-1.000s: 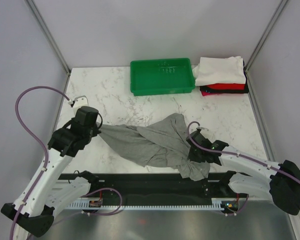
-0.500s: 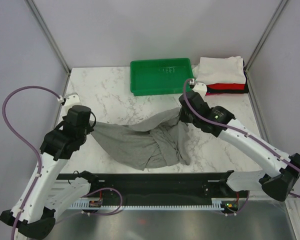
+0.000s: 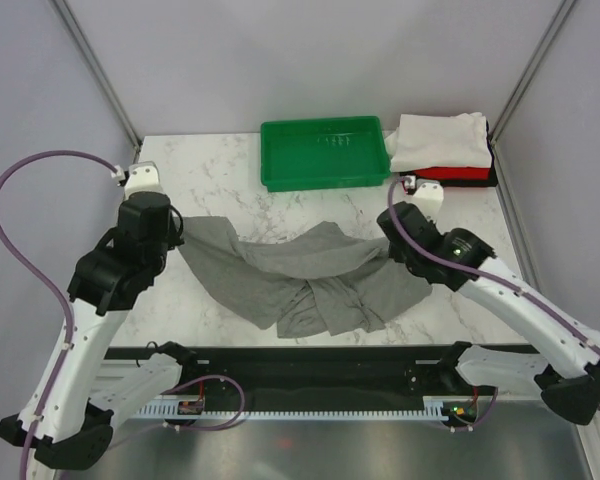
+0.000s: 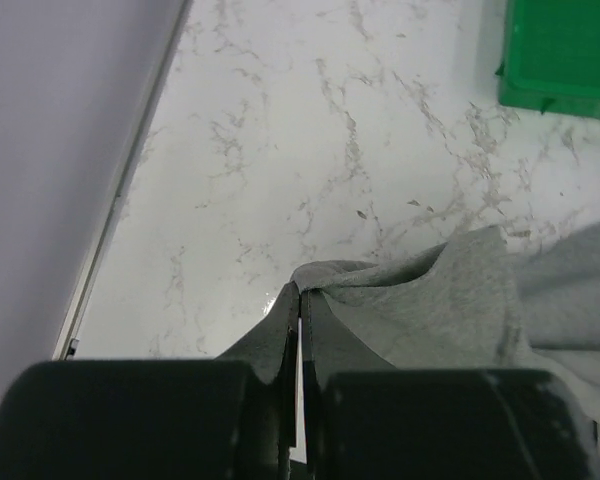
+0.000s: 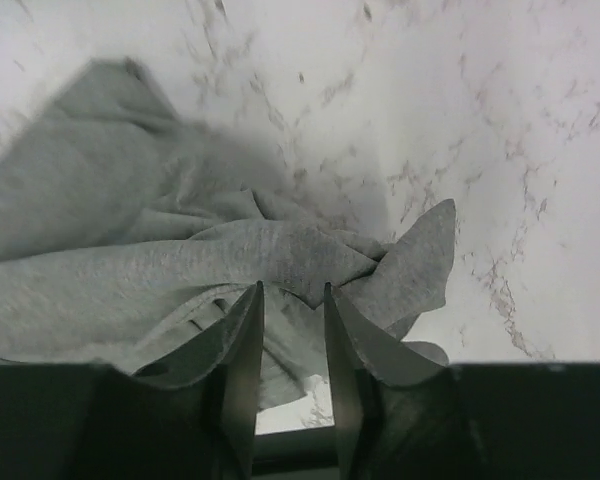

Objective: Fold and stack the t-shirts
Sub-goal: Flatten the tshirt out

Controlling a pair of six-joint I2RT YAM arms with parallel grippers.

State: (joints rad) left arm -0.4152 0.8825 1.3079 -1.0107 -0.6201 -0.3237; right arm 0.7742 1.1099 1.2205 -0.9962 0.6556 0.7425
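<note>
The large heather-grey t-shirt (image 3: 310, 275) lies crumpled across the middle of the marble table, drawn out sideways between the two arms. My left gripper (image 3: 176, 236) is shut on the shirt's left edge, and the left wrist view shows the cloth (image 4: 420, 310) pinched between the closed tips of that gripper (image 4: 302, 292). My right gripper (image 3: 389, 252) hovers over the shirt's right end with its jaws apart. In the right wrist view the cloth (image 5: 180, 280) lies just past the tips of that gripper (image 5: 292, 288), ungripped. Folded white (image 3: 440, 140), red (image 3: 458, 173) and black (image 3: 485, 182) t-shirts are stacked at the back right.
A green plastic tray (image 3: 325, 125) stands at the back centre, and its corner (image 4: 565, 50) shows in the left wrist view. Metal frame posts and grey walls close in the table on the left, right and back. A black rail runs along the near edge.
The right gripper carried the shirt's end up from the near edge toward the back right, then opened and let it go. The left gripper pulled its end back and left, spreading the shirt.
</note>
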